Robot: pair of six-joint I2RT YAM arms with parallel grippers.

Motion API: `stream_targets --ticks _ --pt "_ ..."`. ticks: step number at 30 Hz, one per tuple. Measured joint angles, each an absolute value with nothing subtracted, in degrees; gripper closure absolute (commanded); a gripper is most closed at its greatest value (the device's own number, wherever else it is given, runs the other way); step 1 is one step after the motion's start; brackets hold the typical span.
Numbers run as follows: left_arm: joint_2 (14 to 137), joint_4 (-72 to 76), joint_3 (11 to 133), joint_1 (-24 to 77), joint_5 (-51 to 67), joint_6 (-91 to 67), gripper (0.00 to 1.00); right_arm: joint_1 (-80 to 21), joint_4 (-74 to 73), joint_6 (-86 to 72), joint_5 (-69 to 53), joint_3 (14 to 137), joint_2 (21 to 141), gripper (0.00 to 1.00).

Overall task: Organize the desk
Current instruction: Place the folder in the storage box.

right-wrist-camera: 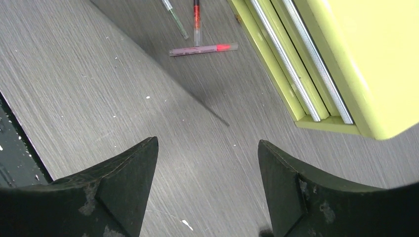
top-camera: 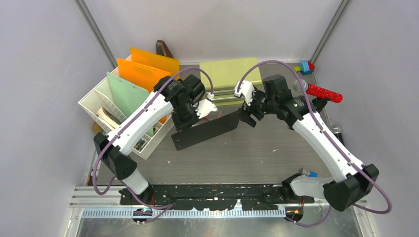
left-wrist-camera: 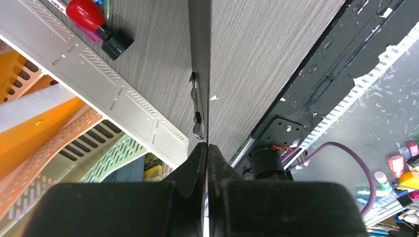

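The left gripper (left-wrist-camera: 207, 146) is clenched on one edge of a thin black clipboard (left-wrist-camera: 199, 54). The wrist view shows the clipboard edge-on, with its small metal clip on one face. The right gripper (right-wrist-camera: 207, 143) is released: its jaws stand wide with nothing between them. It hangs just beside the clipboard's other end, in front of the yellow-green cabinet (right-wrist-camera: 356, 59).

The step in hand seems to be standing the clipboard upright on the counter in front of the cabinet. To do this well, the left arm should move slowly and without twisting, because a grip at one end lets the long free end swing. The right gripper could take that free end squarely. Otherwise it should move clear, away from the pens (right-wrist-camera: 200, 48) that lie in front of the cabinet.

The counter (right-wrist-camera: 74, 84) lies below both grippers and spreads from the cabinet's front toward the arm bases. The clipboard slopes down toward it, but the views are too narrow to show whether the lower end touches the counter.
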State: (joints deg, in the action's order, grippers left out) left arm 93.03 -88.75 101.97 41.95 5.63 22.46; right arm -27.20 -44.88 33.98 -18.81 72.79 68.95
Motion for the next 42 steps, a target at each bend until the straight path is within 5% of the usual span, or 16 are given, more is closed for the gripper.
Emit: stream_targets --ticks 15,19,26,29,42 --pt "89.2 -88.2 97.3 42.0 6.3 23.3 1.00 -27.2 -45.6 41.2 -26.5 76.9 79.8 0.30" --pt "88.6 -88.1 96.4 42.2 6.9 23.3 1.00 -27.2 -45.6 41.6 -29.7 76.9 81.1 0.48" --pt "88.5 -88.0 96.4 42.2 7.2 23.3 1.00 -27.2 -45.8 40.6 -33.6 76.2 81.4 0.94" --pt "88.5 -87.7 96.4 42.1 6.7 23.3 0.99 -27.1 -46.0 41.0 -34.5 75.0 80.3 0.99" --pt "87.8 -82.3 93.3 42.0 3.1 22.4 0.43 -27.3 -50.9 38.5 -34.0 68.3 69.3 1.00"
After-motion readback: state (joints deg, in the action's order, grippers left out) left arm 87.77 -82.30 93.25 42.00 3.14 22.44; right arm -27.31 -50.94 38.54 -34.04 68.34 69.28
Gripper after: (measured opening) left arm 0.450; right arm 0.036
